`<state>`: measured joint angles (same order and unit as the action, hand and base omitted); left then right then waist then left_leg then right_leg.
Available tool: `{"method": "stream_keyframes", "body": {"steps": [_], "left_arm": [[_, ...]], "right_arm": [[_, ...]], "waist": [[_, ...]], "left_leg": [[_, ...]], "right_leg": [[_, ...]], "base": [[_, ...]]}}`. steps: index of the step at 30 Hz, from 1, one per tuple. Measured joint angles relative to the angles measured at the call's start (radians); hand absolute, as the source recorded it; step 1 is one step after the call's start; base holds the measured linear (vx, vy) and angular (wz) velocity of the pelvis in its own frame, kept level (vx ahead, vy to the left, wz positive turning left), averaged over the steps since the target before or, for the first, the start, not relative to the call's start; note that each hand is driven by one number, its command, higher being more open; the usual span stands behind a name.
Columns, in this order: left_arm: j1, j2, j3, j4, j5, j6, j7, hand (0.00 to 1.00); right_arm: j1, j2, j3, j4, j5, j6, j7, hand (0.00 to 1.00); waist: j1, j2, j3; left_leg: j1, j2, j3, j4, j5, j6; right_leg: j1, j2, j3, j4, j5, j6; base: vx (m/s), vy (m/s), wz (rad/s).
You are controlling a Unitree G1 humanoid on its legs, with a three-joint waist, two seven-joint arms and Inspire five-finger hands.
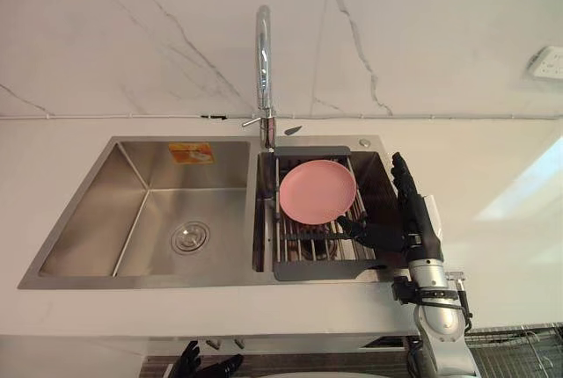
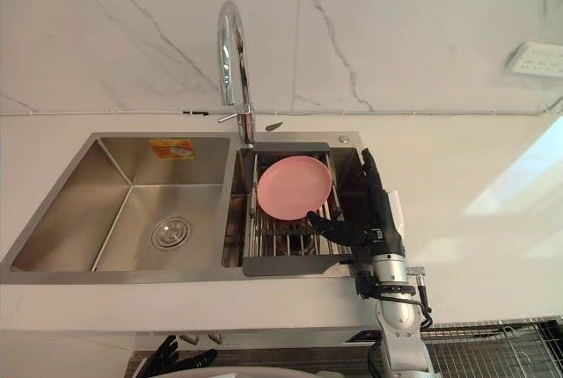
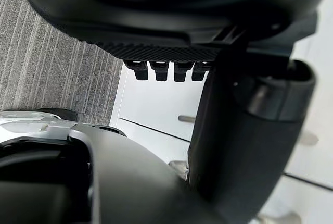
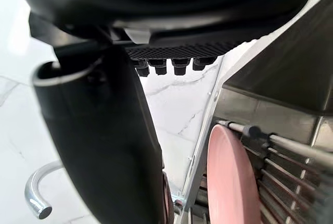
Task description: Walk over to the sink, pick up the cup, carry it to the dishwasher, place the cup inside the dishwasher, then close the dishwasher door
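Observation:
A pink plate (image 1: 317,191) leans in a metal drying rack (image 1: 321,266) set in the right basin of a steel sink (image 1: 158,211). My right hand (image 1: 413,211) hovers over the rack's right side, open, with its fingers straight and pointing toward the wall. Its thumb reaches left under the plate's near edge. A dark shape (image 1: 305,237) lies in the rack beside the thumb; I cannot tell whether it is the cup. The right wrist view shows the plate (image 4: 229,177) edge-on past the thumb. My left hand (image 1: 198,362) hangs open, low in front of the cabinet.
A tall chrome faucet (image 1: 263,53) rises between the basins against the marble wall. White counter surrounds the sink. A wall socket (image 1: 547,61) sits at the far right. A wire rack (image 1: 519,347) shows below the counter edge at the lower right.

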<state>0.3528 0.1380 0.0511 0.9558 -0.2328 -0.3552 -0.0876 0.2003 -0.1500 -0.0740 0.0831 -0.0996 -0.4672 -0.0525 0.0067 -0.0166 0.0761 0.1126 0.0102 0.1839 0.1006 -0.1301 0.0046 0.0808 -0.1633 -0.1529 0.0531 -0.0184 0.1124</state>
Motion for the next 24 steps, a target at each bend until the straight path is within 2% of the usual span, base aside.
{"method": "stream_keyframes", "body": {"steps": [3, 4, 11, 17, 24], "left_arm": [[0.0, 0.0, 0.0, 0.002, 0.0, -0.002, -0.001, 1.0], [0.0, -0.007, -0.01, 0.008, 0.001, -0.013, -0.023, 1.0], [-0.001, -0.012, -0.009, 0.008, 0.001, -0.012, -0.025, 1.0], [-0.007, -0.011, -0.009, 0.008, -0.005, 0.018, -0.032, 1.0], [-0.025, -0.004, -0.009, 0.008, -0.025, 0.06, -0.049, 1.0]], "right_arm": [[0.001, 0.0, 0.0, 0.018, -0.001, 0.0, -0.012, 1.0], [0.005, -0.003, -0.001, 0.02, -0.002, 0.0, -0.032, 1.0], [0.006, -0.003, -0.002, 0.056, 0.002, 0.0, -0.025, 1.0], [0.008, 0.005, -0.011, 0.085, 0.043, 0.0, 0.012, 1.0], [-0.002, 0.024, -0.034, 0.108, 0.038, 0.004, 0.013, 1.0]], "waist": [[-0.002, 0.001, 0.0], [-0.01, 0.028, -0.01], [-0.009, 0.034, -0.008], [-0.021, 0.034, -0.008], [-0.01, 0.02, -0.001]], "left_leg": [[0.002, 0.015, -0.002, -0.019, 0.016, -0.01], [0.002, 0.036, -0.002, -0.03, 0.028, -0.023], [0.02, 0.039, 0.02, -0.044, 0.029, -0.025], [0.053, 0.042, 0.028, -0.076, 0.044, -0.039], [0.078, 0.044, 0.017, -0.122, 0.074, -0.056]], "right_leg": [[-0.007, 0.017, -0.001, 0.0, 0.0, 0.0], [-0.01, 0.038, -0.002, 0.0, 0.0, -0.009], [-0.006, 0.041, 0.012, -0.009, 0.006, -0.011], [0.028, 0.042, 0.002, -0.046, 0.023, -0.011], [0.05, 0.04, -0.033, -0.054, 0.027, -0.01]], "base": [[-0.05, -0.068, 0.0], [0.0, 0.0, 0.0], [0.0, 0.0, -0.07], [0.0, 0.0, -0.02], [-0.06, -0.034, 0.08]]}}
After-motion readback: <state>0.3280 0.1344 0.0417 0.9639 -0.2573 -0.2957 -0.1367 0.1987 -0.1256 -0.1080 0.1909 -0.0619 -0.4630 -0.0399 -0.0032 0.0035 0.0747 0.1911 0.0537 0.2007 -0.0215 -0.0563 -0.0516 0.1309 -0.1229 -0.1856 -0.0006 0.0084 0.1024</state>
